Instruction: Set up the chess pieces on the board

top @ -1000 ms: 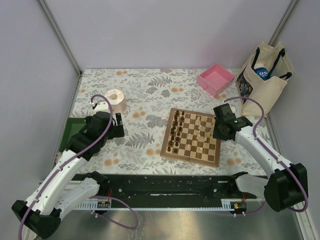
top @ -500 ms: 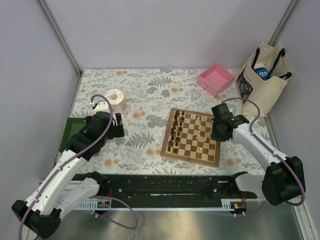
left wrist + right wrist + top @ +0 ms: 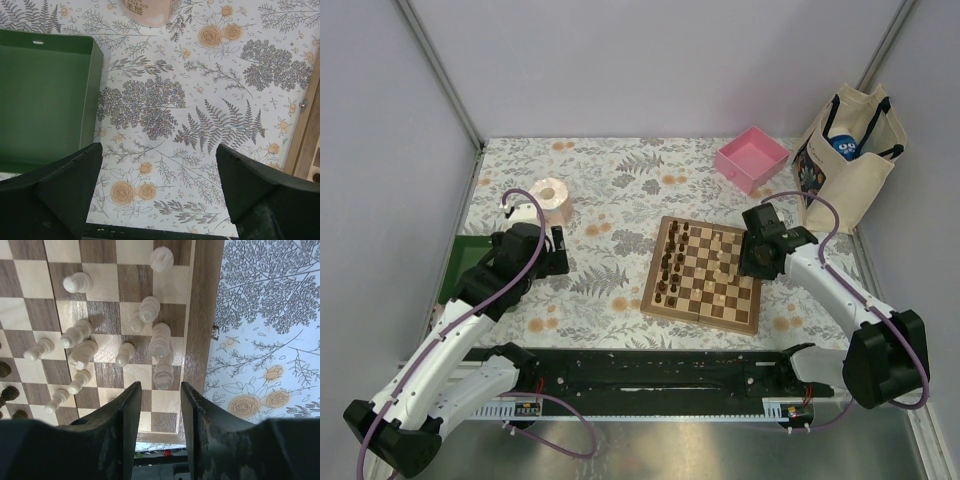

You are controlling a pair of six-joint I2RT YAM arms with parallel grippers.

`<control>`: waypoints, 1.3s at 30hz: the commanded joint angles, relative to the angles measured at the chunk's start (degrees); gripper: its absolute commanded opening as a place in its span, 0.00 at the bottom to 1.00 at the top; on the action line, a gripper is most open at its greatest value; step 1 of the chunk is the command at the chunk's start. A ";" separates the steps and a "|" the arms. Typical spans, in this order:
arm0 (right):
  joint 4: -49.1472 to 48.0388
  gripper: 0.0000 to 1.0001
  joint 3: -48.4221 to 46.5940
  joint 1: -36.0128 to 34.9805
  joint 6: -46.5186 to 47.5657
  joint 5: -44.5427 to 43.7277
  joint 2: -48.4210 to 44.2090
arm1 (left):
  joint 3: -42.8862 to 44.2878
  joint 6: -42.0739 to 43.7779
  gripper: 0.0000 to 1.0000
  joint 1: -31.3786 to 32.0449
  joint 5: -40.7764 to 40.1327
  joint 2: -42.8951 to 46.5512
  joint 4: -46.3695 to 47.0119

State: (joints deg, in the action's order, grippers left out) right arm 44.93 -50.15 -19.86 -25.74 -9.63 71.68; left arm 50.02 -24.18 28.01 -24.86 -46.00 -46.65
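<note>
Wooden and brown, the board (image 3: 648,298) lies on the flowery surface (image 3: 200,75), a bit right of the middle of the top view. Its dark pieces (image 3: 667,265) stand in rows on its left side. Its pale pieces (image 3: 150,307) stand in a bunch near its right edge. In the right wrist view, the right gripper (image 3: 161,386) hangs over that right edge, at the bottom of the frame. Its two fingers are a little way apart and hold nothing. One pale piece (image 3: 163,374) stands upright just above the gap, very near the tips, and we think it is the one to deal with now. More pale pieces go in a line from it toward the top of the frame, next to the board's brown border. The right arm is much nearer to all of them. The left gripper (image 3: 158,147) is well apart from the board, at the left of the top view. It is wide open and empty, above the surface beside a green tray (image 3: 45,100). We see marks on a pink roll (image 3: 147,10) and on something blue in the cloth bag (image 3: 845,160), but they are too small or cut off for us to read.
</note>
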 commanded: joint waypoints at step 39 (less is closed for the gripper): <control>-3.27 0.25 -6.89 0.43 2.80 -4.43 9.09 | 0.08 0.54 0.99 -0.32 -0.19 0.12 1.48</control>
State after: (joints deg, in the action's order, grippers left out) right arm 42.24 -55.18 -19.86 -23.14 -12.60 80.49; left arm 50.02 -24.18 28.01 -24.84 -45.98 -46.65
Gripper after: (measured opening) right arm 0.300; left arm 0.988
